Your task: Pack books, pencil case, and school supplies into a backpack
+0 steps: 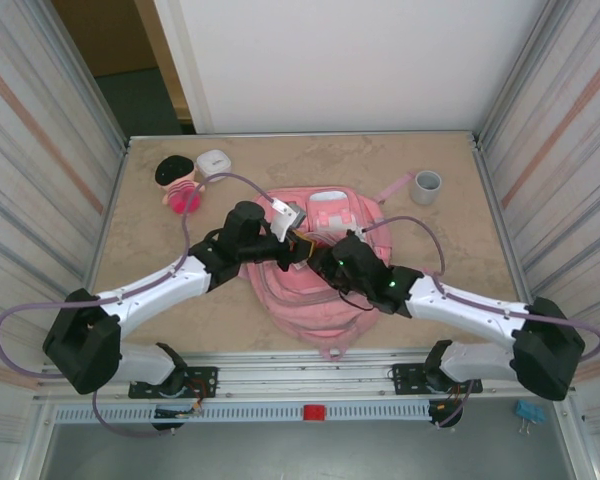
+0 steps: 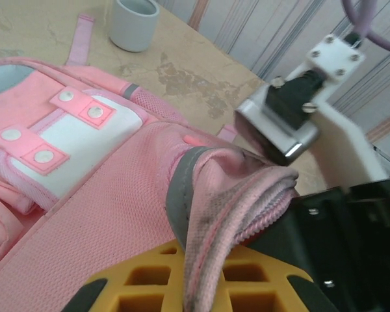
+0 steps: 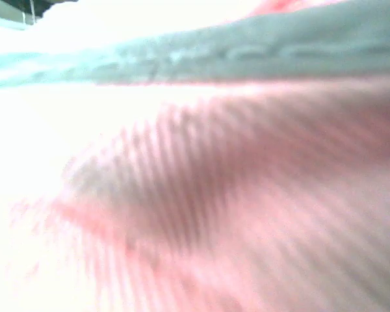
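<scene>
The pink backpack (image 1: 310, 300) lies flat in the middle of the table, with its white patches (image 2: 84, 133) toward the far side. My left gripper (image 2: 201, 286) is shut on a raised fold of the backpack's zip edge (image 2: 221, 195), which is pinched between its yellow fingers (image 2: 143, 279). My right gripper (image 1: 325, 255) sits right against that fold, on the backpack's top. Its wrist view is a blur of pink fabric (image 3: 247, 195) pressed close, and its jaws are hidden. The books, the pencil case and the school supplies are out of view.
A grey cup (image 1: 426, 186) stands at the back right beside a loose pink strap (image 1: 392, 190). A small white box (image 1: 213, 161) and a black-haired pink doll (image 1: 180, 185) are at the back left. Ribbed walls close in both sides.
</scene>
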{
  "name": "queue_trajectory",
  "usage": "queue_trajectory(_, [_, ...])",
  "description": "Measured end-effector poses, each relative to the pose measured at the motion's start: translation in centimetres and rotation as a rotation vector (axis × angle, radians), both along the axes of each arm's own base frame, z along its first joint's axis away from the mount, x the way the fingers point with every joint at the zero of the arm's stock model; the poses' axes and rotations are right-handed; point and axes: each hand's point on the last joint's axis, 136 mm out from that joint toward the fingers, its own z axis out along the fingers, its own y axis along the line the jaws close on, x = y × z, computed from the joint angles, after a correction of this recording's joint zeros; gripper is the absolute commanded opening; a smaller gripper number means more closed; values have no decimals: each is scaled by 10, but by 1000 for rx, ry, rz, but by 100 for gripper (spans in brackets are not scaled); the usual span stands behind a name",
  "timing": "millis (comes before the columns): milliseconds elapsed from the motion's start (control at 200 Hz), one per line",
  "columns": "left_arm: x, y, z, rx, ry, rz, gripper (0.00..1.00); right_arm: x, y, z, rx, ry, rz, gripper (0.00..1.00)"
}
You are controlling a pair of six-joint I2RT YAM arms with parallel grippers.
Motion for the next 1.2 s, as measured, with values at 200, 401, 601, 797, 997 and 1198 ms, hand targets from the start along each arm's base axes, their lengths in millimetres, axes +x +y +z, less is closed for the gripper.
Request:
queue_trajectory(200, [4, 4, -5, 30, -14, 23, 12, -16, -21, 28, -87, -143, 110, 42])
queue_trajectory(401, [2, 5, -5, 35, -13, 25, 47, -26, -41, 40, -251, -277, 238, 46])
queue_trajectory(601, [-5, 9, 14, -6, -27, 21, 77, -26, -44, 62, -400, -451, 416, 52])
queue_trajectory(797, [-8, 32, 28, -43, -20, 84, 86, -38, -45, 73, -563, -685, 653, 60])
queue_trajectory(997, [-4, 63, 9, -19, 47, 206, 90, -41, -40, 57, -761, -848, 895, 62])
queue_trajectory(1198, [-3, 92, -21, 14, 138, 310, 91, -38, -30, 15, -927, -864, 1143, 64])
